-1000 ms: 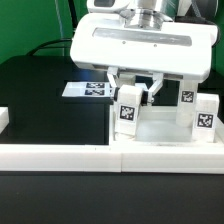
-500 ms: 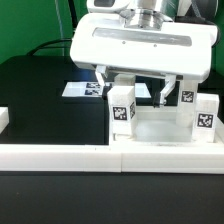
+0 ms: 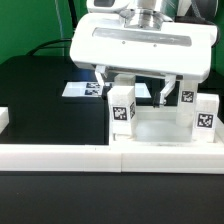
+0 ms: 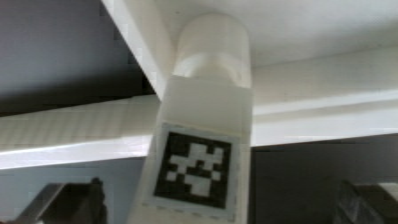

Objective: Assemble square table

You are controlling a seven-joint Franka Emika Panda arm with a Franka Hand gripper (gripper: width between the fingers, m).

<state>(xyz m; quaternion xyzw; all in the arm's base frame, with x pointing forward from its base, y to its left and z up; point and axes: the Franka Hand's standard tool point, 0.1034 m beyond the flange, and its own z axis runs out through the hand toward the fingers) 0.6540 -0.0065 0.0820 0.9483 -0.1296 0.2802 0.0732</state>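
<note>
— Right, so how do the jaws of the gripper point(image 3: 133, 92) stand?

— Wide apart, with nothing between them clamped. In the exterior view the two fingers point(image 3: 104, 84) hang down on either side of a white leg point(image 3: 121, 107) that stands upright, and there is a visible gap between the right finger and the leg.

— And where is that leg?

— It stands on the square table top point(image 3: 160, 131), near the top's corner toward the exterior view's left, with its black-and-white tag facing the camera. The wrist view shows the same leg point(image 4: 206, 130) close up, tag toward the lens, with the dark fingertips point(image 4: 71, 202) to either side of it and clear of it.

— Any other legs?

— Two more tagged legs point(image 3: 205, 113) stand at the exterior view's right of the top, one behind the other point(image 3: 186, 97).

— What else is on the table?

— A long white rail point(image 3: 60, 155) runs across the front, and the marker board point(image 3: 85, 89) lies flat on the black surface behind the gripper.
</note>
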